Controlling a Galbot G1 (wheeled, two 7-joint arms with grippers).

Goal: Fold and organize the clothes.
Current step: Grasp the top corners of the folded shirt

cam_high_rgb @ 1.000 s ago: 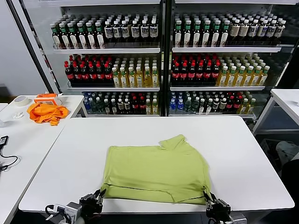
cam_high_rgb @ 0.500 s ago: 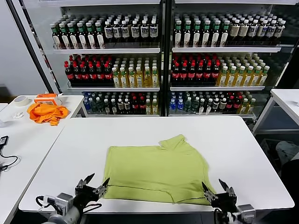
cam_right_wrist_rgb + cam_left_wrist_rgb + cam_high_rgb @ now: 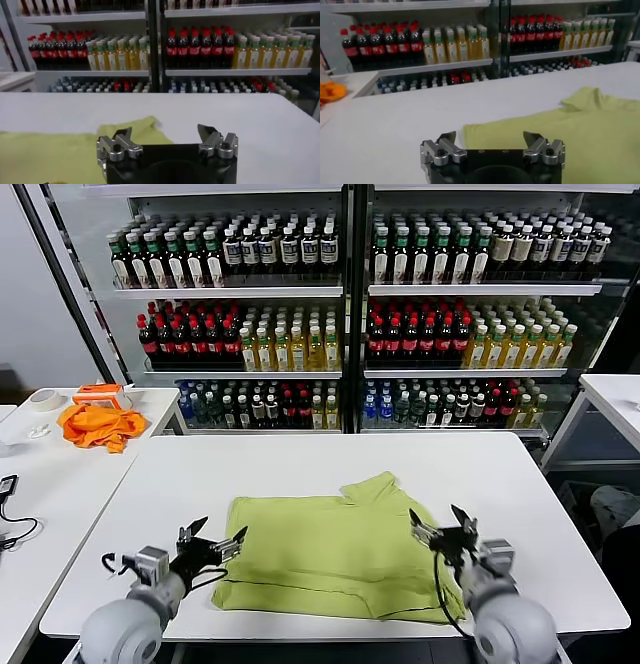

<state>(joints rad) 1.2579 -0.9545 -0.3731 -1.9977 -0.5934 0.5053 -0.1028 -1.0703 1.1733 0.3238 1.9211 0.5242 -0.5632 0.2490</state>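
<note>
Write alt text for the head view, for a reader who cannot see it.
A lime-green T-shirt lies partly folded on a white table. The left gripper and right gripper hover open-jawed over its side edges, holding nothing. Shelves of bottles stand behind.

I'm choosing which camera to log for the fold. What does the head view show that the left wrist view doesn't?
Only the head view shows the whole lime-green T-shirt with its near hem, the right gripper open over its right side, the tape roll on the side table, and the top shelf.

Only the left wrist view shows the left gripper open from behind, empty.

Both show the shirt, the white table, the orange cloth and the bottle shelves.
</note>
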